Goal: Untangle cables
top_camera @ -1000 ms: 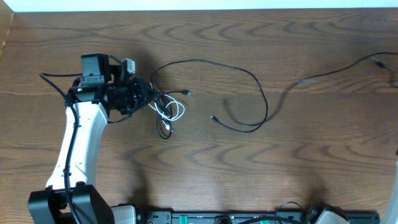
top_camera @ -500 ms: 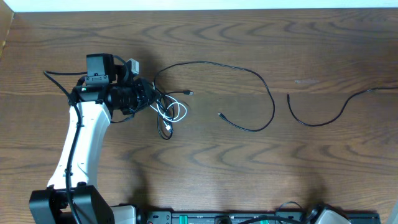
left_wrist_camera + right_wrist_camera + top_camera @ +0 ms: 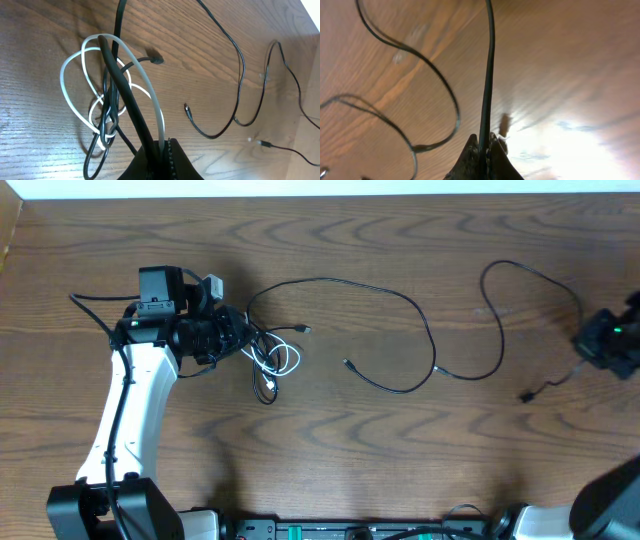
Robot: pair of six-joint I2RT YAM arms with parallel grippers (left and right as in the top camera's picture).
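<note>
The left gripper (image 3: pixel 161 150) was pressed shut on a white cable (image 3: pixel 154 90) and a black cable (image 3: pixel 124 90). The knotted tangle (image 3: pixel 268 360) lay just ahead of its fingertips on the table (image 3: pixel 330 460). From that tangle a long black cable (image 3: pixel 330 278) arced away toward the right gripper (image 3: pixel 590 345). That gripper was pinched on a loose cable (image 3: pixel 488 60), which looped out in front of it. The loose cable's plug (image 3: pixel 524 396) lay just beside the right gripper.
</note>
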